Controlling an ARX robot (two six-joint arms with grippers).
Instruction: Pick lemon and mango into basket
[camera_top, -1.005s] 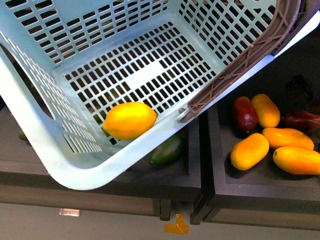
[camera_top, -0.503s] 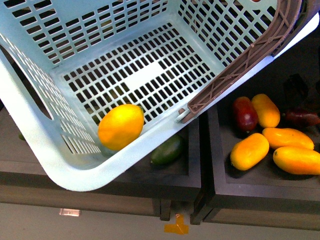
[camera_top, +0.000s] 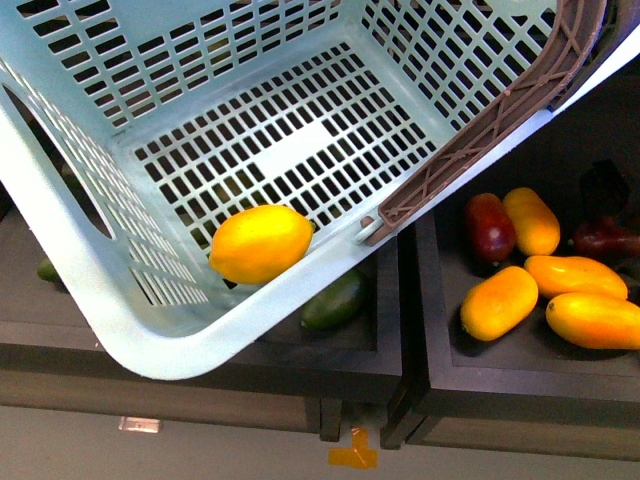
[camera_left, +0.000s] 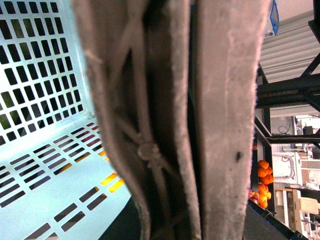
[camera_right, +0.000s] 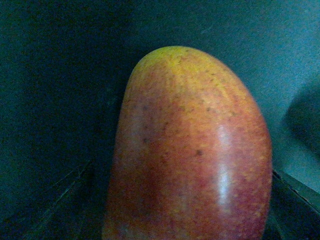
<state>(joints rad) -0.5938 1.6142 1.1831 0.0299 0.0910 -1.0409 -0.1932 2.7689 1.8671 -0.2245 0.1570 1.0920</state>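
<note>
Basket: the light blue-green basket (camera_top: 150, 340) hangs tilted over the left crate (camera_top: 300, 365), with its near corner lowest. The brown handle (camera_top: 480, 130) runs along its right rim.
Lemon: the lemon (camera_top: 260, 243) lies inside the basket on the slotted floor, down in the low near corner, touching the near wall.
Mango: the mango (camera_right: 190, 150) fills the right wrist view. It is red going to orange, yellow-green at the tip, close against a dark crate wall and outside the basket.
Left gripper: its wrist view is taken up by the blurred handle, with basket lattice beside it. No fingers can be made out, so I cannot tell whether they are spread or clamped.
Right gripper: a dark shape (camera_top: 600, 180) over a reddish fruit at the far right edge of the right crate (camera_top: 430, 330) may be this gripper above the mango. How its fingers stand I cannot tell.
Right crate: four long yellow-orange fruits (camera_top: 499, 302) lie here, with a dark red fruit (camera_top: 490, 228) just beside them.
Green fruit: the green fruit (camera_top: 335, 300) sits in the left crate, partly under the basket's near rim.
Background: oranges (camera_left: 263, 172) are piled far behind in the left wrist view.
Floor: a scrap of orange tape (camera_top: 352, 458) lies below the crates.
</note>
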